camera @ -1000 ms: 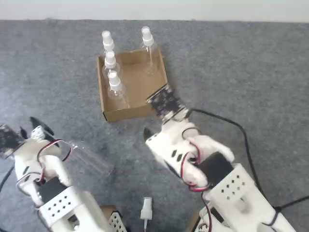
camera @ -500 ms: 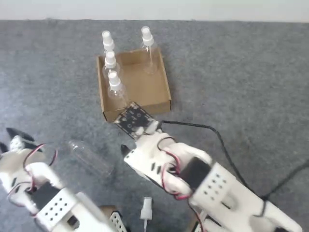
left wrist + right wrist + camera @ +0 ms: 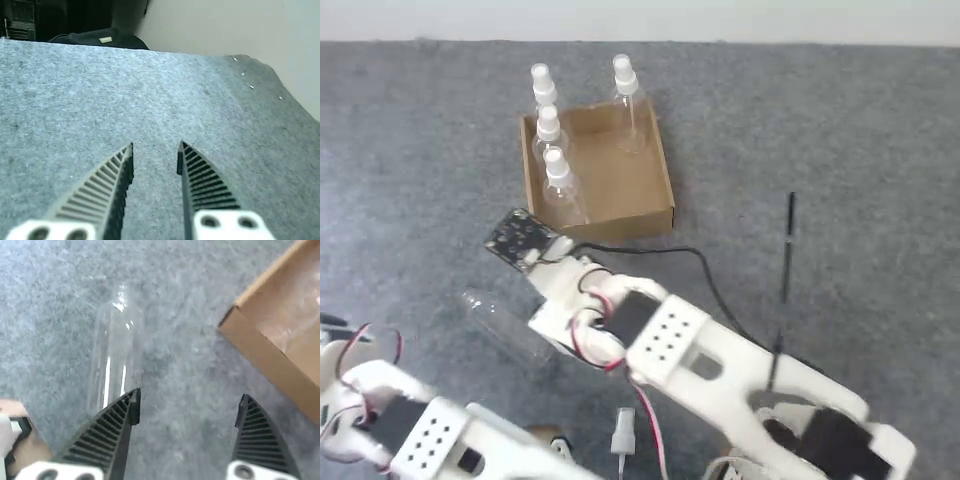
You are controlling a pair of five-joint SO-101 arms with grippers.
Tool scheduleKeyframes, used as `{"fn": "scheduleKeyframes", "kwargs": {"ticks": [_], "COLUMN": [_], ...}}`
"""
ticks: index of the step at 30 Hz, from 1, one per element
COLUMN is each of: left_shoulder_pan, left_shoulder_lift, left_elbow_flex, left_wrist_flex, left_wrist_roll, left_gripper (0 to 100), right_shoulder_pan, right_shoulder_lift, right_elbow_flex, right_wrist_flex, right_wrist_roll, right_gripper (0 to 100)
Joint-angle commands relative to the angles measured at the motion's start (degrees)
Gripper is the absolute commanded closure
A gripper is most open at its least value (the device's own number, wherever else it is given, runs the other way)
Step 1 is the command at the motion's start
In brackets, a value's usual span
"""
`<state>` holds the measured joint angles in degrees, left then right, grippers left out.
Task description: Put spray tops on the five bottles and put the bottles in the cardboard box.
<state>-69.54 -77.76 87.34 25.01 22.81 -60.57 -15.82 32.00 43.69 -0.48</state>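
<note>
Spread wide at the right pincer (image 3: 190,397), right beside the capless bottle (image 3: 115,355) lying flat, cardboard box (image 3: 260,355) near. Parted only narrowly at the left pincer (image 3: 156,150), above the table (image 3: 75,90).

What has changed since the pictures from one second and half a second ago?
The right arm swung leftward in the high view, from the front of the cardboard box to the lying bottle, the right tool open close to it. The left arm drew back toward the lower left corner, the left tool open over carpet. Bottle, box, capped bottles and loose spray top stayed put.
</note>
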Motion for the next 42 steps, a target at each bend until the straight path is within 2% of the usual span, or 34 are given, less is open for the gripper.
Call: {"fn": "scheduleKeyframes", "kwargs": {"ticks": [1, 8, 20, 26, 42], "left_shoulder_pan": [-1.1, -3.6, -3.7, -3.7, -3.7], "left_shoulder_lift": [-0.3, -0.3, -0.3, -0.3, -0.3], "left_elbow_flex": [0.5, 3.1, 4.1, 4.1, 4.2], "left_wrist_flex": [-1.8, -4.1, -4.3, -4.3, -4.3], "left_wrist_roll": [0.6, 0.6, 0.5, 0.5, 0.4], "left_gripper": [86, 86, 86, 86, 86], "right_shoulder_pan": [-2.2, -4.1, -5.7, -7.7, -8.0], "right_shoulder_lift": [5.4, 16.7, 30.2, 33.1, 39.3], "right_elbow_flex": [-10.6, -19.2, -30.8, -31.6, -31.6], "right_wrist_flex": [-0.7, -1.1, -0.7, -0.7, 1.4], "right_wrist_roll": [1.0, 1.0, 1.1, 5.9, 6.2], "right_gripper": [73.1, 73.1, 73.1, 73.4, 73.5]}}
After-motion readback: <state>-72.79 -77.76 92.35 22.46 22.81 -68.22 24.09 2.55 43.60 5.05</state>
